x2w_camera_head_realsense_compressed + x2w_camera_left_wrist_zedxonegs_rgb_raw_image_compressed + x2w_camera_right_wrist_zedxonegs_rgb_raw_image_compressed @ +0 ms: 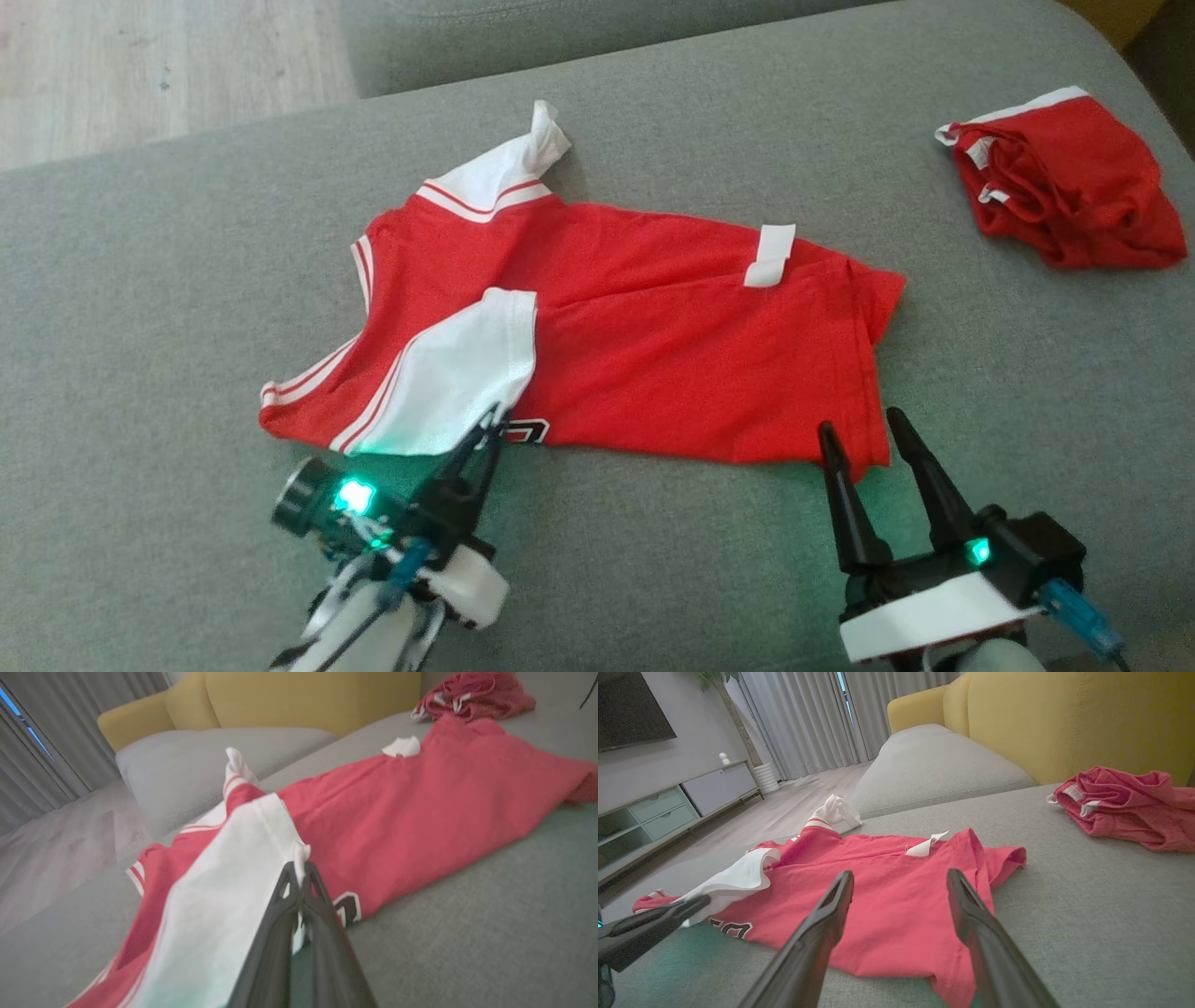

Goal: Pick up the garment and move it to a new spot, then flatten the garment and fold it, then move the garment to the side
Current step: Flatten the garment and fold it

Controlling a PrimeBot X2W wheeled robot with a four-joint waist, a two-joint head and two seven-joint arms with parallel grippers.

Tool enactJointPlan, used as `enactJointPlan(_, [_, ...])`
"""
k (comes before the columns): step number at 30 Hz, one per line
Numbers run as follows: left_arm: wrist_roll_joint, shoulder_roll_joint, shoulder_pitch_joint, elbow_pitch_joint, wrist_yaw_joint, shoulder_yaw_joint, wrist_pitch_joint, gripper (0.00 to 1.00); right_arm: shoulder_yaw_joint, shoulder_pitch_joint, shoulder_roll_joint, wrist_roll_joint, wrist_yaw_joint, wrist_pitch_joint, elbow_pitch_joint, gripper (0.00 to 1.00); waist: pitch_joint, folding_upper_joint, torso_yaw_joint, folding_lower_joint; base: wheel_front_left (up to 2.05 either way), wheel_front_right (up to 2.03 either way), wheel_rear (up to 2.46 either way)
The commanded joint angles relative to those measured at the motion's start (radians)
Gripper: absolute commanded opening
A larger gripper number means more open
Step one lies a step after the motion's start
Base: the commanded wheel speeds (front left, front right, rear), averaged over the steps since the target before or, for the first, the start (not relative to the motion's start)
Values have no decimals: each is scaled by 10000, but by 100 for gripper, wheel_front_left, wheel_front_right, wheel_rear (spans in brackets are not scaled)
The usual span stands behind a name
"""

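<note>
The garment (653, 355), one red shirt with white sleeves, lies mostly flat and a bit rumpled in the middle of the grey cushion (187, 280), its long side running along the near edge. Two grippers stand at that near hem. The left gripper (492, 420) has its fingers pressed together on the edge of the white sleeve folded over the shirt's left end; a small tuft of white cloth pokes out above the fingertips (293, 877). The right gripper (860, 422) has its two fingers spread wide over the shirt's near right corner, with nothing between them; I cannot tell if they touch the cloth. One white tag (770, 254) sticks up near the shirt's far edge. Farther off, by the cushion's far right corner and well apart from the shirt, sits one smaller crumpled red cloth (1074, 187).
</note>
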Motion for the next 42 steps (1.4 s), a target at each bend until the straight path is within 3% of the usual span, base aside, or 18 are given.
enactJointPlan(1, [-98,304,-74,-461,109,469,-53,0,171,-194,-45,46,-9,-38,-279,100,-44,0,29,0,0,0,0])
enactJointPlan(7, [-486,1184,665,-2797,602,1469,-53,0,-202,-328,-45,104,-9,-38,-145,100,-66,0,283,0,0,0,0])
enactJointPlan(10, [-542,1628,744,-3495,591,1818,-53,0,-282,-791,-141,88,-9,-38,161,100,57,0,385,0,0,0,0])
enactJointPlan(17, [-542,2195,387,-3961,471,2213,-53,0,-618,-2998,-759,243,-9,429,2378,100,429,0,538,0,0,0,0])
enactJointPlan(25, [-477,2173,8,-3905,363,2116,-53,0,-269,-5037,-1310,1580,-9,2974,4086,100,645,0,785,0,0,0,0])
enactJointPlan(30, [-490,2115,-50,-3853,340,2083,-53,0,46,-5379,-1424,2289,-9,3565,4378,100,658,0,941,0,0,0,0])
enactJointPlan(37, [-480,2088,-125,-3813,301,2052,-53,0,239,-5517,-1543,2589,-9,3382,4590,99,691,0,1102,0,0,0,0])
enactJointPlan(40, [-471,2092,-158,-3784,286,2045,-53,0,240,-5576,-1569,2594,-9,3209,4790,81,692,0,1150,0,0,0,0])
enactJointPlan(42, [-473,2101,-175,-3772,279,2051,-53,0,221,-5627,-1576,2614,-9,3149,4940,52,700,0,1164,0,0,0,0])
